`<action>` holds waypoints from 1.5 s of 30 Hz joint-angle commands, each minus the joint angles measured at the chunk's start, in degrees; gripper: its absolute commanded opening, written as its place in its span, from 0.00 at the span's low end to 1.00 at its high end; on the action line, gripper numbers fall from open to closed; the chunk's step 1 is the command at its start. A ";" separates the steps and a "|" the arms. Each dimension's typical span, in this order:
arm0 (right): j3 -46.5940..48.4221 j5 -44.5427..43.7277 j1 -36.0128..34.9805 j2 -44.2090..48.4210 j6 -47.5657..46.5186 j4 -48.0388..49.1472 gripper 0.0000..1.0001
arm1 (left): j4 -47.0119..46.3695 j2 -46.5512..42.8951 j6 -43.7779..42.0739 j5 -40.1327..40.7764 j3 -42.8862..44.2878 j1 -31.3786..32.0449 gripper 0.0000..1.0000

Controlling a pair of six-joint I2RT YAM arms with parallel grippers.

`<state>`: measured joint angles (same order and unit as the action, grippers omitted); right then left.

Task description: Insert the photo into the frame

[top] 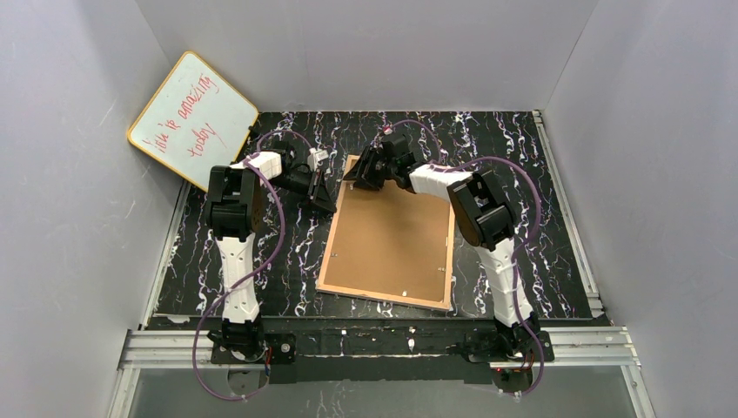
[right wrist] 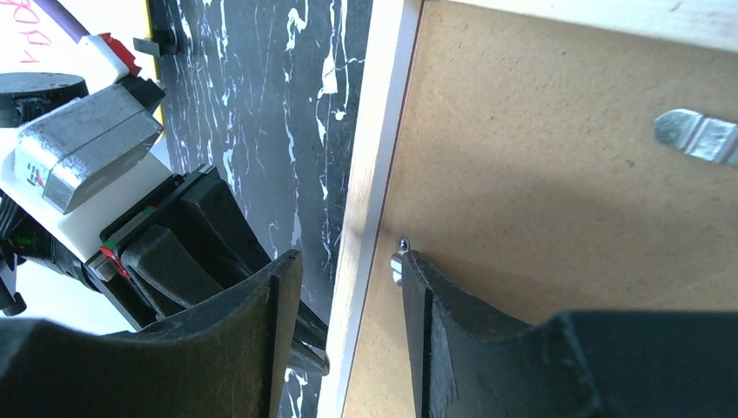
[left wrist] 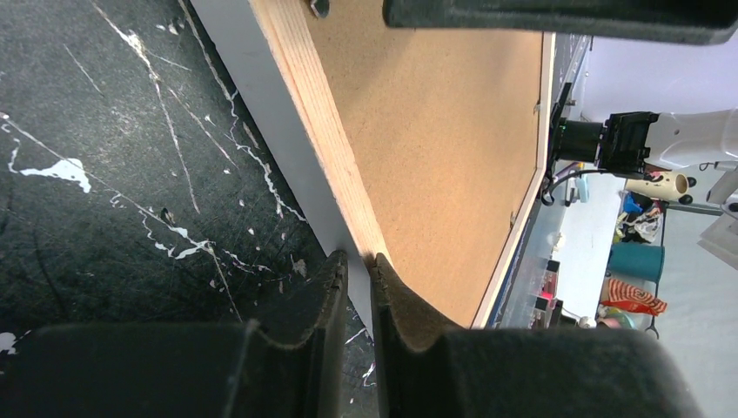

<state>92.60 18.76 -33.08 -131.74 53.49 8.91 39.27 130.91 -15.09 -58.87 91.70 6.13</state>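
The frame (top: 329, 252) lies back-up on the black marbled table, its tan wood rim around a brown backing board (top: 387, 235). My left gripper (top: 324, 202) is shut on the frame's left rim (left wrist: 318, 131), one finger on the white outer side and the other on the wood back, as the left wrist view (left wrist: 358, 259) shows. My right gripper (top: 361, 174) stands open at the frame's far left corner. Its jaws straddle the rim (right wrist: 374, 174), and one fingertip (right wrist: 413, 270) touches a small metal clip (right wrist: 398, 259) on the board (right wrist: 540, 192). The photo is out of view.
A yellow-rimmed whiteboard (top: 193, 119) with red writing leans against the back left wall. Grey walls close in the table on three sides. An aluminium rail (top: 374, 344) runs along the near edge. A metal turn tab (right wrist: 696, 138) sits on the backing board.
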 commanded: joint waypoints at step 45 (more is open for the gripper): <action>-5.61 4.34 -0.62 11.44 1.63 4.99 0.65 | 6.13 -2.52 -7.31 6.62 -2.07 1.56 0.12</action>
<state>90.39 20.08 -34.76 -130.21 55.29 10.50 38.59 129.49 -16.51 -58.96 89.69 6.28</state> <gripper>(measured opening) 0.615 0.104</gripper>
